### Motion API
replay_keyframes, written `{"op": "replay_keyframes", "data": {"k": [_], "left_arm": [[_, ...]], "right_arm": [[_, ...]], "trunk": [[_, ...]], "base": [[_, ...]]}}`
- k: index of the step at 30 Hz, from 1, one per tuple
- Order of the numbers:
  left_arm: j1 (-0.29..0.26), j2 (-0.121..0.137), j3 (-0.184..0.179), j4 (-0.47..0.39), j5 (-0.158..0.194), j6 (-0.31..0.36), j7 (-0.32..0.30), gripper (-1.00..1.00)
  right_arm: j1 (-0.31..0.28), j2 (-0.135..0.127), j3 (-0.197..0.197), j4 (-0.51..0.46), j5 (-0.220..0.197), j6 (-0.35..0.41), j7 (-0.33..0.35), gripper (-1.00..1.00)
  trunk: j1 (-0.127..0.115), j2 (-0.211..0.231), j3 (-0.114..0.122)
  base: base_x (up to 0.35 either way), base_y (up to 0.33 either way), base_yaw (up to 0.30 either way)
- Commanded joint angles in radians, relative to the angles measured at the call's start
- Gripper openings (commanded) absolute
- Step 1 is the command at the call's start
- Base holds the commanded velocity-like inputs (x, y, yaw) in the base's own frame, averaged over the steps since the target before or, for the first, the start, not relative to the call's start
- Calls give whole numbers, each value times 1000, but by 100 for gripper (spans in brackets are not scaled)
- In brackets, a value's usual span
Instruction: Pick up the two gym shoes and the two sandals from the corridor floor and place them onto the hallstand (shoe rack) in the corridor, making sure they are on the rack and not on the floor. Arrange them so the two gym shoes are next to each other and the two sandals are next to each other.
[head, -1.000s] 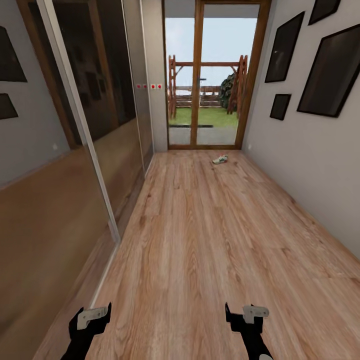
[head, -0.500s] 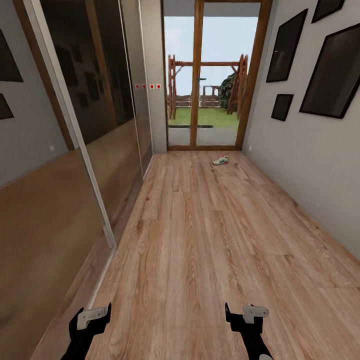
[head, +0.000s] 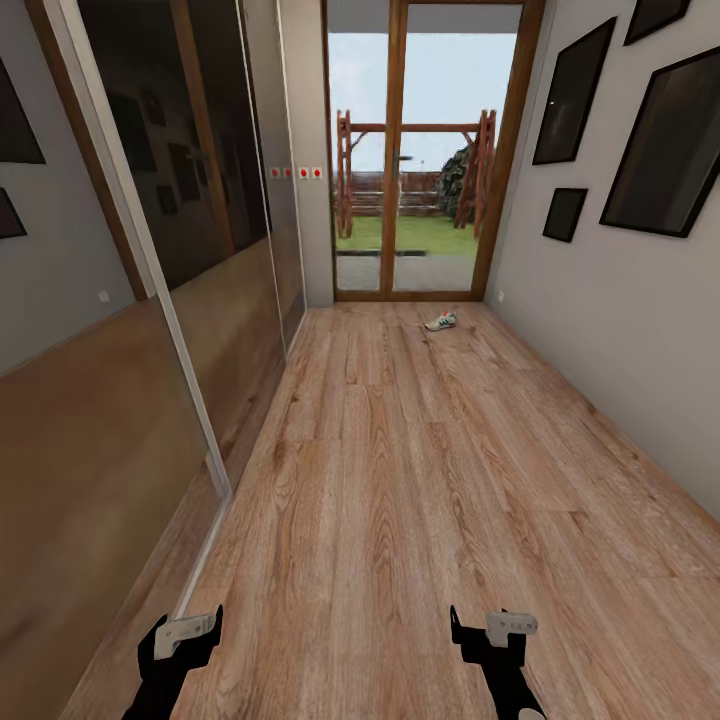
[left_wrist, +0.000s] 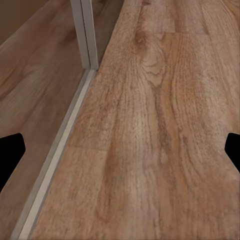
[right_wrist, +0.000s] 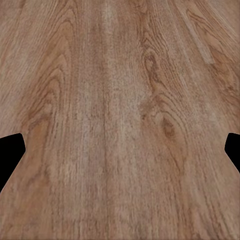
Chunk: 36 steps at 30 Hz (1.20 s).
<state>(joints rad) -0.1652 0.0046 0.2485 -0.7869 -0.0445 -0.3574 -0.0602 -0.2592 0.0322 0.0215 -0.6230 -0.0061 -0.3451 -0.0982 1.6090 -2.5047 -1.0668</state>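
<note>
Little has moved since the earlier frames: the head camera has drifted slightly forward along the corridor and has since nearly stopped; the shoe keeps its place.

Left side: a mirrored sliding door (head: 150, 330) runs along the wall, its floor track (left_wrist: 60, 145) close beside the left end effector (head: 185, 635). That end effector is released, its fingers spread wide with only bare floor (head: 400, 480) between them. The right end effector (head: 490, 630) is likewise released and empty, low over the planks.

One gym shoe (head: 440, 321) lies on the floor at the far end, near the glass door (head: 430, 150), well apart from both end effectors. Picture frames (head: 660, 140) hang on the right wall.

Risks, as a judgement: drifting left during the approach could bring the left arm against the mirrored door. The shoe's closeness to the glass door leaves little room for the base when reaching down.
</note>
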Motion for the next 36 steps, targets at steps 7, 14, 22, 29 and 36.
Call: {"op": "replay_keyframes", "data": {"k": [7,14,22,29,36], "left_arm": [[0,0,0,0,0,0,0,100],[0,0,0,0,0,0,0,100],[0,0,0,0,0,0,-1,100],[0,0,0,0,0,0,0,100],[0,0,0,0,0,0,0,100]], "right_arm": [[0,0,0,0,0,0,0,100],[0,0,0,0,0,0,0,100],[0,0,0,0,0,0,0,100],[0,0,0,0,0,1,0,100],[0,0,0,-1,0,0,0,100]], "trunk": [[0,0,0],[0,0,0],[0,0,0],[0,0,0],[0,0,0]], "base": [[6,-1,0],[2,-2,0],[28,-109,0],[63,-207,0],[44,-127,0]]}}
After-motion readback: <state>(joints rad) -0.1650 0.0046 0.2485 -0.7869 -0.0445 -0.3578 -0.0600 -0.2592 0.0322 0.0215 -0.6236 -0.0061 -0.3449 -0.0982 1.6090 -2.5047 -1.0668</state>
